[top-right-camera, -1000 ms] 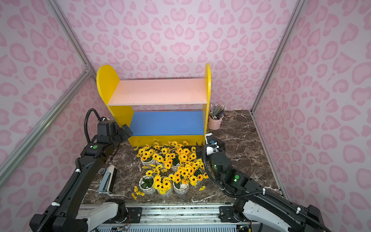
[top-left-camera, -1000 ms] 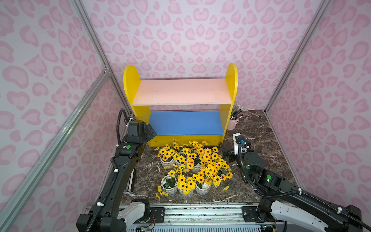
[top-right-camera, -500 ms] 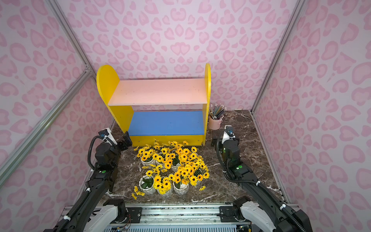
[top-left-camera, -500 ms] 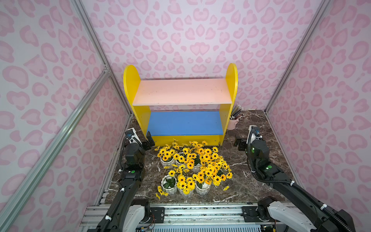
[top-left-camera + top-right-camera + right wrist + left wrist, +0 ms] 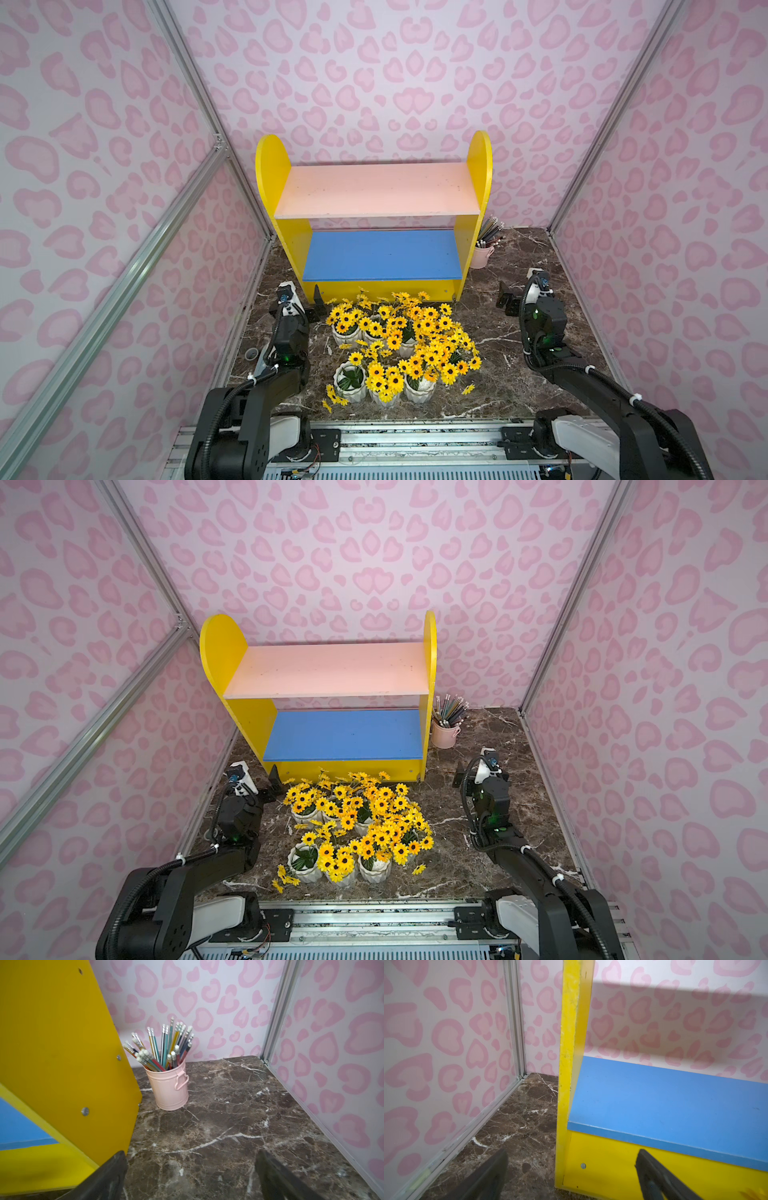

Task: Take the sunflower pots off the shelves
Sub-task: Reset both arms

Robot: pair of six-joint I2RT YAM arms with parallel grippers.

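Several sunflower pots (image 5: 399, 340) (image 5: 357, 825), white with yellow dark-centred blooms, stand bunched on the marble table in front of the shelves (image 5: 376, 189) (image 5: 328, 669). The pink upper board and the blue lower board (image 5: 664, 1101) are both bare. My left gripper (image 5: 305, 301) (image 5: 572, 1155) is open and empty, low at the shelves' front left corner, left of the pots. My right gripper (image 5: 515, 297) (image 5: 192, 1155) is open and empty over bare marble, right of the pots and of the yellow side panel (image 5: 62, 1043).
A pink cup of pencils (image 5: 482, 255) (image 5: 170, 1088) stands against the shelves' right side near the back wall. Loose flower heads (image 5: 468, 389) lie by the front pots. Pink patterned walls close in both sides. A small grey ring (image 5: 250, 353) lies by the left wall.
Both arms have sunk low at the sides. The left gripper came down from beside the shelves; the right one moved away from the flowers to the right. Both stayed open.
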